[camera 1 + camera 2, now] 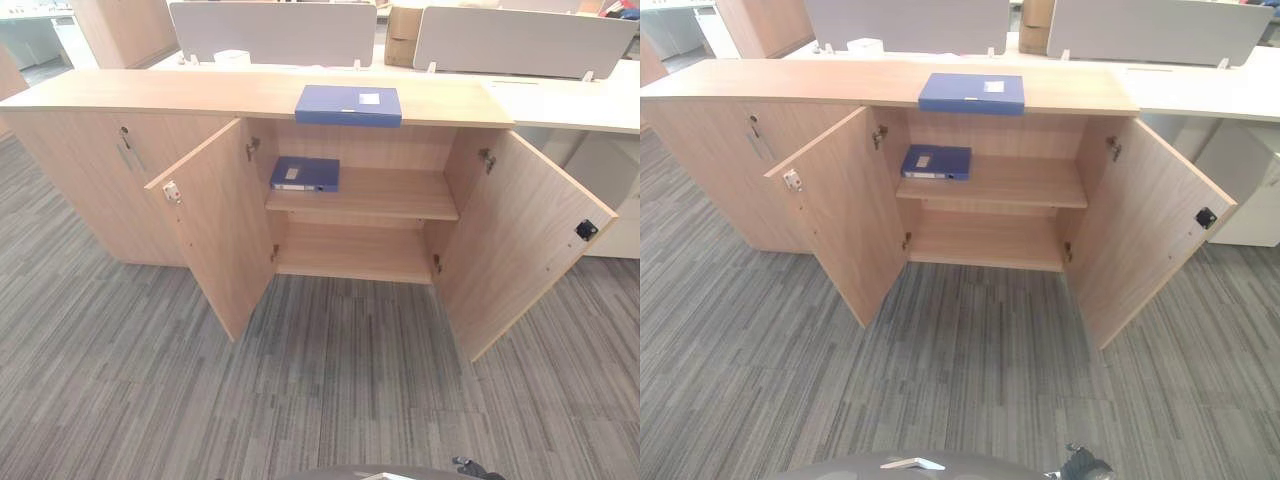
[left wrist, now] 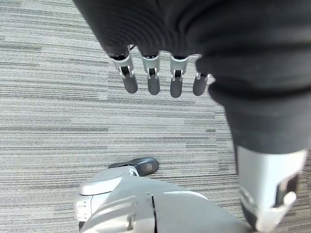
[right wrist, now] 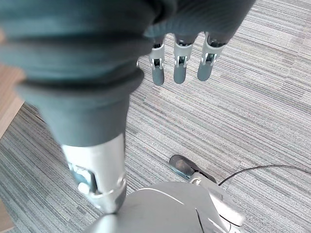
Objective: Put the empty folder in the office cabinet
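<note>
A blue folder [image 1: 348,105] lies flat on top of the wooden office cabinet [image 1: 180,95], above its open middle bay. A second blue folder [image 1: 305,174] lies on the left part of the upper shelf [image 1: 390,192] inside. Both cabinet doors, the left door [image 1: 215,225] and the right door [image 1: 520,240], stand wide open. My left hand [image 2: 153,77] hangs over the carpet with straight fingers and holds nothing. My right hand [image 3: 180,65] hangs the same way, fingers relaxed and empty. Both hands are far from the folders.
Grey striped carpet [image 1: 320,400] stretches between me and the cabinet. A lower shelf [image 1: 355,255] sits under the upper one. A closed door with a handle [image 1: 125,150] is on the cabinet's left. White desk dividers [image 1: 275,30] stand behind the cabinet.
</note>
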Motion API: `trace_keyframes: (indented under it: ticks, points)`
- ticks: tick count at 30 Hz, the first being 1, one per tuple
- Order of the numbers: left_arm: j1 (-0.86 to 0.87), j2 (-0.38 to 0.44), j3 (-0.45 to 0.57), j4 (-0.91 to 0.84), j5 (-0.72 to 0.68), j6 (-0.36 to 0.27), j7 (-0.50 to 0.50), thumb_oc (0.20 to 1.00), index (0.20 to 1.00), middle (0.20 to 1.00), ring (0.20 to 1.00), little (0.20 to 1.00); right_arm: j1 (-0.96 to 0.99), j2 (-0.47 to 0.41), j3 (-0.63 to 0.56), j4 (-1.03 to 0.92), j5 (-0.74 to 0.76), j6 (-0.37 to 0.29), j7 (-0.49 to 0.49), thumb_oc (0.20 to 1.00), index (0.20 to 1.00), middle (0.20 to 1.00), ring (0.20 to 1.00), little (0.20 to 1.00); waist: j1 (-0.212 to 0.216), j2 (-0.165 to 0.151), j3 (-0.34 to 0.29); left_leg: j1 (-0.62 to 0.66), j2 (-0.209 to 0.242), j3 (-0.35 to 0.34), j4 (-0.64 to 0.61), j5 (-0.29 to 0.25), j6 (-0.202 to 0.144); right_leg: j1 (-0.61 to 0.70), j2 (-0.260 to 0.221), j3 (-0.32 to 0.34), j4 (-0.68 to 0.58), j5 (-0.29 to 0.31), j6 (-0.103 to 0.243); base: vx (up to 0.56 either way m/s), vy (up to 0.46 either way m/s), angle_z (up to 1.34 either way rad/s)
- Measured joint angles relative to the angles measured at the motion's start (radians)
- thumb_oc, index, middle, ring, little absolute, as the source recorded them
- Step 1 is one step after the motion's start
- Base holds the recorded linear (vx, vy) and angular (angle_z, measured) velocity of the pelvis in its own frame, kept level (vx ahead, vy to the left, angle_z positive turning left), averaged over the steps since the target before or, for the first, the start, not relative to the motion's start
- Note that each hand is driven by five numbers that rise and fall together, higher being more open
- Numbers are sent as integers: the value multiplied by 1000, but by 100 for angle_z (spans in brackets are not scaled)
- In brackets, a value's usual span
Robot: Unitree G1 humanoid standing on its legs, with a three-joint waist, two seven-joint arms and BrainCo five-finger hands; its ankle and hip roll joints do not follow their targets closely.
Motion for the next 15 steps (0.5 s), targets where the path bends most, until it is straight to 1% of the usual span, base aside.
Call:
trace_keyframes:
  ticks: [7,11,12,13,14,15]
  points:
    - [1,0,2,0,-2,0,0,1000,1000,1000,1000,1000,0,0,0,-2,0,0,0,1000,1000,1000,1000,1000,0,0,0,-2,1,1,0,0,0,-3,1,1,0,0,0,-2,-26,0]
    - [3,0,25,1,-4,1,0,1000,1000,1000,1000,1000,13,-3,0,-31,0,-1,-5,1000,1000,1000,1000,1000,-1,5,4,-5,6,6,1,1,-2,-8,4,4,-1,0,0,-59,-80,-2]
    - [8,1,34,5,-4,0,1,1000,1000,1000,1000,1000,10,-2,0,-31,0,0,-5,1000,1000,1000,1000,1000,2,5,7,-19,11,10,22,-1,-14,-12,7,5,0,-4,3,-267,-187,-8]
    - [-9,10,36,22,-5,-1,2,1000,1000,1000,1000,1000,-4,5,2,-30,1,-1,-1,1000,1000,1000,1000,1000,12,-13,18,-88,11,23,130,-26,-51,-43,8,0,17,-11,-9,-223,-158,-7]
    - [-9,10,36,22,-5,-1,2,1000,1000,1000,1000,1000,-4,5,2,-30,1,-1,-1,1000,1000,1000,1000,1000,12,-13,18,-88,11,23,130,-26,-51,-43,8,0,17,-11,-9,-136,-116,-9]
    - [-43,22,37,24,-8,-6,4,1000,1000,1000,1000,1000,-19,11,1,-33,2,-3,6,1000,1000,1000,1000,1000,24,-39,44,-225,11,31,345,-46,-83,-105,3,-16,93,-18,-42,8,-25,6]
